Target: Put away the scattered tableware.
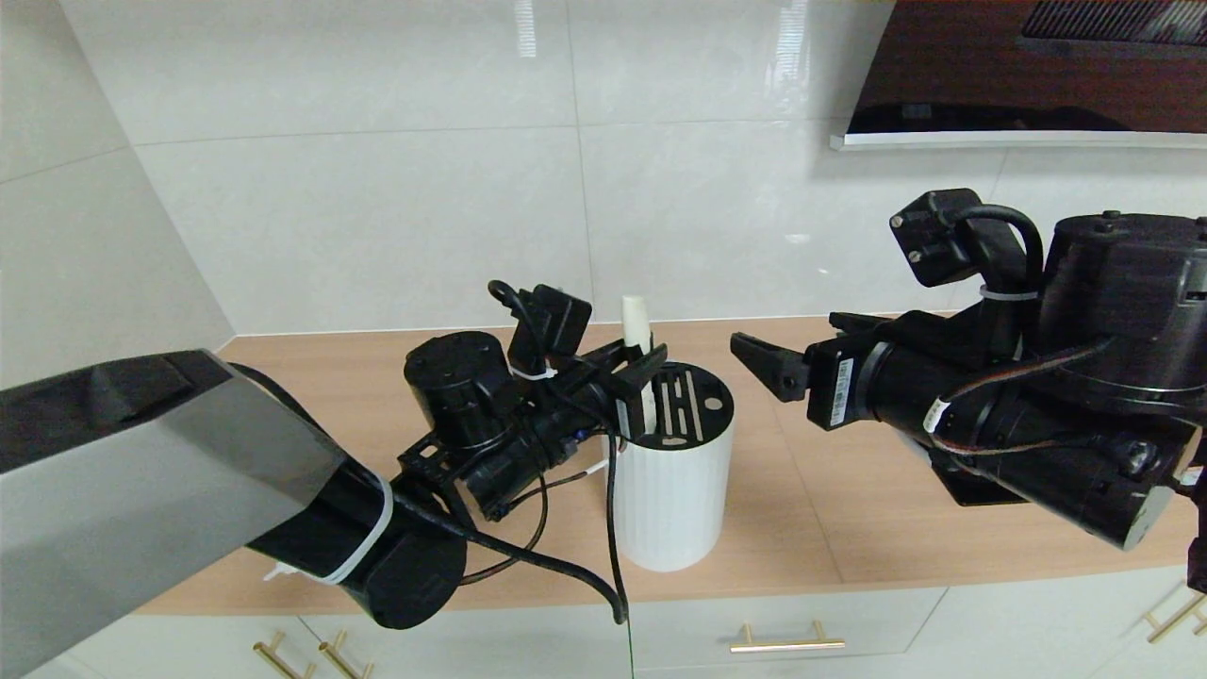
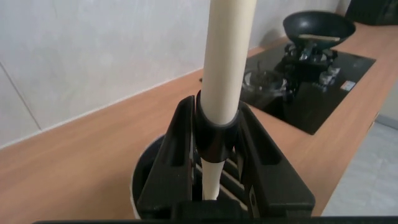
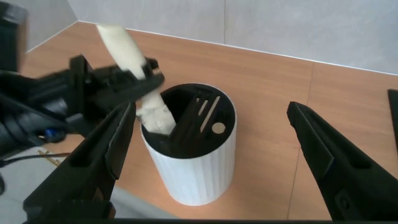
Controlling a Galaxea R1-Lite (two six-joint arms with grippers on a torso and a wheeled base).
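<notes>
1. Presently, the left gripper sits over the near-left rim of the holder. Its jaws are clamped tight around a cream-handled utensil.
2. The utensil is gripped at a dark collar partway down its shaft. The cream handle sticks up above the jaws, leaning slightly.
3. The utensil's lower end is already inside the holder's black slotted top, on the side nearest the left arm. Its working end is hidden, so I cannot tell what kind of utensil it is.
4. The holder is a white ribbed cylinder. It stands upright on the wooden counter, near the front edge.
5. The right gripper hangs to the holder's right at about rim height, apart from it. Its jaws are spread wide with nothing between them.
6. In the right wrist view the holder shows between the two spread fingers, lower down and untouched.
7. Surroundings:
   - A pale tiled wall is behind the counter.
   - A dark hood is at upper right.
   - A brass drawer pull is below the counter edge.
   - A black cooktop with a pan lies farther along the counter.
</notes>
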